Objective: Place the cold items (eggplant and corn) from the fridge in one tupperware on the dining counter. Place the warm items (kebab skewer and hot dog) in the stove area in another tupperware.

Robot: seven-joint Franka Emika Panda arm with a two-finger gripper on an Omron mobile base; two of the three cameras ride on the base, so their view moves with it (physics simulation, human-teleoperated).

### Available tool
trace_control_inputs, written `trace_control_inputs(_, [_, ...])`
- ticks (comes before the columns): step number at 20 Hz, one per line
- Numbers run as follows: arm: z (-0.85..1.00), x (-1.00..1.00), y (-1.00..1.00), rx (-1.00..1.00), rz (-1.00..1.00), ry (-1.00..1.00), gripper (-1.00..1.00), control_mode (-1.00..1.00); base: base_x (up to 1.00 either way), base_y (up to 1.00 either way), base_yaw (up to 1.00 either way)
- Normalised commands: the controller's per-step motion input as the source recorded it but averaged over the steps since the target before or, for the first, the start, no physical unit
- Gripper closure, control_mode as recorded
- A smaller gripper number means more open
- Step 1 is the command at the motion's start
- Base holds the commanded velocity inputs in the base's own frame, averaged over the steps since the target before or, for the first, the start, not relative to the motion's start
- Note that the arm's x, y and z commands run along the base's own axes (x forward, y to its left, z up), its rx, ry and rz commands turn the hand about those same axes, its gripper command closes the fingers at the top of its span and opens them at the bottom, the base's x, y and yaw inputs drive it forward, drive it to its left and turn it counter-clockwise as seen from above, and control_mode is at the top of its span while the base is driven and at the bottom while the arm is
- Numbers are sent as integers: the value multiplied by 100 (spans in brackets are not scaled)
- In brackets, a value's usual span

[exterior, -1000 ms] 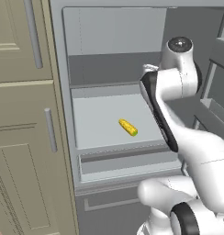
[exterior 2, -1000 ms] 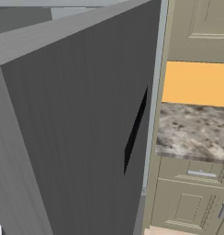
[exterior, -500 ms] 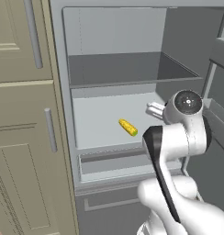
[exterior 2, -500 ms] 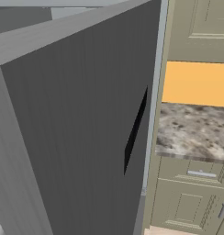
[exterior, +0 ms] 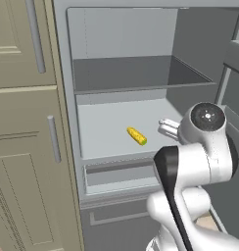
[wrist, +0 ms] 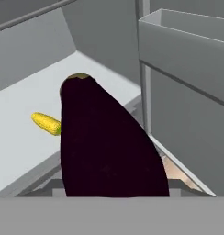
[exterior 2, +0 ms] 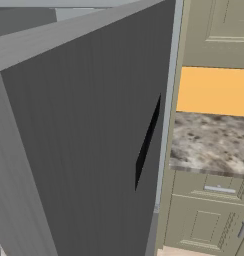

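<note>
In the left base view, tall beige cabinet doors (exterior: 23, 122) stand at nine o'clock, and the open fridge (exterior: 126, 88) takes the middle. The corn (exterior: 136, 136) lies on the pale lower fridge shelf (exterior: 107, 127), slightly tilted, its green end pointing toward four o'clock. My white arm (exterior: 200, 157) rises at four o'clock, just beside the shelf's right end and in front of it; my wrist pokes toward the shelf at about three o'clock of the corn, apart from it.

In the right base view, the dark grey fridge door (exterior 2: 79, 145) covers everything from nine o'clock to the centre. At three o'clock sit an orange wall panel (exterior 2: 214, 90), a speckled stone table (exterior 2: 209, 145) and beige drawers (exterior 2: 209, 215) below it.

In the hand view, the eggplant (wrist: 104, 142) stands right in front of the camera, dark purple and upright, its stem cap at twelve o'clock. It looks held in my claw, though the fingertips are hidden, so I cannot tell the grip for certain. The corn (wrist: 46, 123) peeks out at nine o'clock of the eggplant, lying on the shelf (wrist: 22, 137) behind it. A grey door bin (wrist: 187, 41) sits at two o'clock.
</note>
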Motion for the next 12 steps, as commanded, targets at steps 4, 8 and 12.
trace_control_inputs(4, [0, -11, 1, 0, 0, 0, 100, 100, -32, 8, -3])
trace_control_inputs(8, [0, 0, 0, 0, 0, 0, 100, 100, -26, 59, -12])
trace_control_inputs(12, [0, 0, 0, 0, 0, 0, 100, 100, -10, 81, -24])
